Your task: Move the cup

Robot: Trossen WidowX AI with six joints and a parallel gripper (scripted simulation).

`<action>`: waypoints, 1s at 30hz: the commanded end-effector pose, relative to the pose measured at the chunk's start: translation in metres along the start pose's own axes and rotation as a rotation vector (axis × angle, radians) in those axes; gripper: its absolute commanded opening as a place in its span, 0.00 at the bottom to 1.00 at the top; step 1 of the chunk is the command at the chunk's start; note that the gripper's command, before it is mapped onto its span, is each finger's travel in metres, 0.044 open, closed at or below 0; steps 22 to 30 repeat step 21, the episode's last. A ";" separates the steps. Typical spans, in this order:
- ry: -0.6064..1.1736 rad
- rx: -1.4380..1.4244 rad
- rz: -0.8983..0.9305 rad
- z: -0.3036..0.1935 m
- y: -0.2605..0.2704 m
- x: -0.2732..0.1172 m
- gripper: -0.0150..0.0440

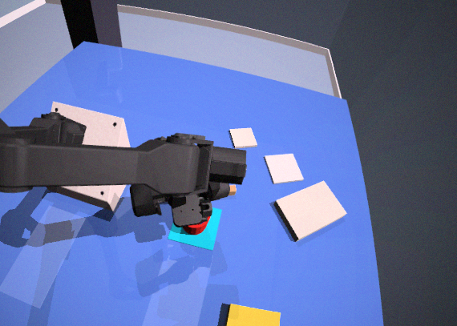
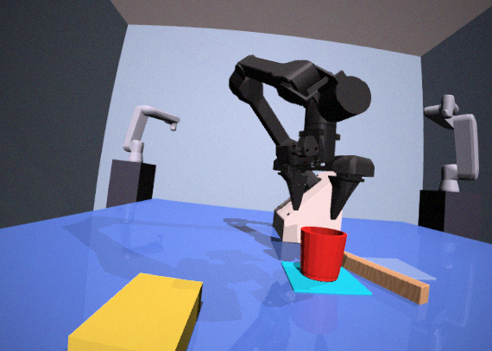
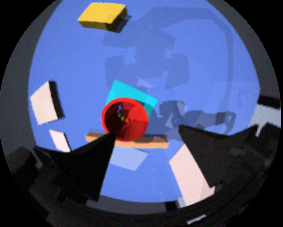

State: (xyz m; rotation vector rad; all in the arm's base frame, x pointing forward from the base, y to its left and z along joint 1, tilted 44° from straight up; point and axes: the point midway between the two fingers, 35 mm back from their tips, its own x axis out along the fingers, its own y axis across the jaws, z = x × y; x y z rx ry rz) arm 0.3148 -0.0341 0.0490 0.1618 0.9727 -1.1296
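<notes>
The red cup [image 1: 196, 228] [image 2: 323, 255] [image 3: 135, 130] stands upright on the cyan pad [image 1: 214, 237] [image 2: 354, 287] [image 3: 120, 90]. Several small coloured marbles [image 3: 121, 113] lie inside it in the wrist view. The other pad, pale blue [image 2: 403, 269] [image 3: 130, 158], lies bare beyond the wooden bar. My gripper [image 2: 315, 214] [image 3: 146, 131] is open and empty, with its fingertips apart. In the exterior view the fingertips are above the rim height of the cup, towards the arm's base. In the top view the arm hides the fingertips and part of the cup.
A wooden bar [image 1: 232, 190] [image 2: 384, 278] [image 3: 154, 142] lies between the two pads. A yellow block [image 1: 254, 317] [image 2: 138, 311] [image 3: 102, 14] lies farther off. A thick whitish block [image 1: 310, 211] [image 3: 45, 104] and two flat whitish tiles [image 1: 284, 168] [image 1: 243, 138] lie to one side.
</notes>
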 end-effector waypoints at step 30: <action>-0.008 0.004 0.016 -0.002 0.000 -0.056 1.00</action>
